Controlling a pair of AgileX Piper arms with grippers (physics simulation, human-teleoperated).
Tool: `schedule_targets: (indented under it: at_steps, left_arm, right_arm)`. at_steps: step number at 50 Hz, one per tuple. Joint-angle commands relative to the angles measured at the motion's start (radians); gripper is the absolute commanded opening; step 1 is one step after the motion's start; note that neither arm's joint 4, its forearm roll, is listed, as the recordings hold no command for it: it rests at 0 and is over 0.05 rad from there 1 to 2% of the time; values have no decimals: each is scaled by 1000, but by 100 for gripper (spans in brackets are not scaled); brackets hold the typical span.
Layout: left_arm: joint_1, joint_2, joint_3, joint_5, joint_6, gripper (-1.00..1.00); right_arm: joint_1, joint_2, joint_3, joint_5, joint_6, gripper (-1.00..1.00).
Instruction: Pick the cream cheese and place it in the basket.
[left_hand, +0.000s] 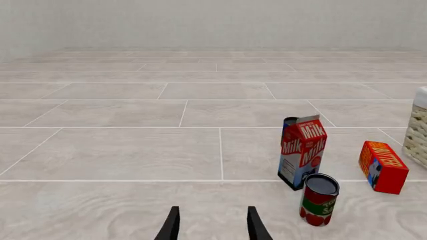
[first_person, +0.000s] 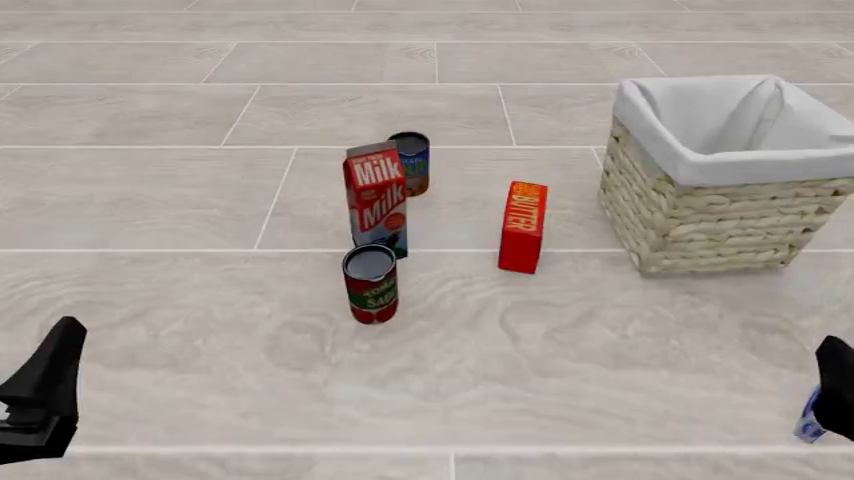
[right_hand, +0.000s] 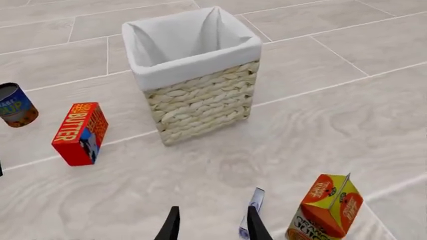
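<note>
Down at five o'clock on the floor (first_person: 534, 380), the cream cheese (right_hand: 251, 212) stood on edge just beside the right tool (right_hand: 211, 227), whose jaws gaped empty. The left tool (left_hand: 212, 225) also hung open. Best centre over that thin packet, avoid the juice carton (right_hand: 327, 207), then carry to the basket (right_hand: 193, 75) at twelve.

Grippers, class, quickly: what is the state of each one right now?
Left gripper: open, holding nothing.
Right gripper: open, holding nothing; the cream cheese stands by one fingertip, not between them.
</note>
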Motion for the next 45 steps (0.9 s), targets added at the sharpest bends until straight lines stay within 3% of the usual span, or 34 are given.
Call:
schedule_targets:
  at_steps: [1,12,26,38,45]
  left_arm:
    - [0,0,0,0,0,100]
    - [0,0,0,0,0,100]
    - [0,0,0,0,0,100]
    - [0,0,0,0,0,100]
    - [0,0,0,0,0,100]
  right_arm:
    - [-31,0,75,-30,8,100]
    - [-56,2,122,-70,-13,100]
    - [-124,127,140,-180,-47,100]
    - [-147,184,140,-218,-63,100]
    - [-163,384,140,-395,-57,100]
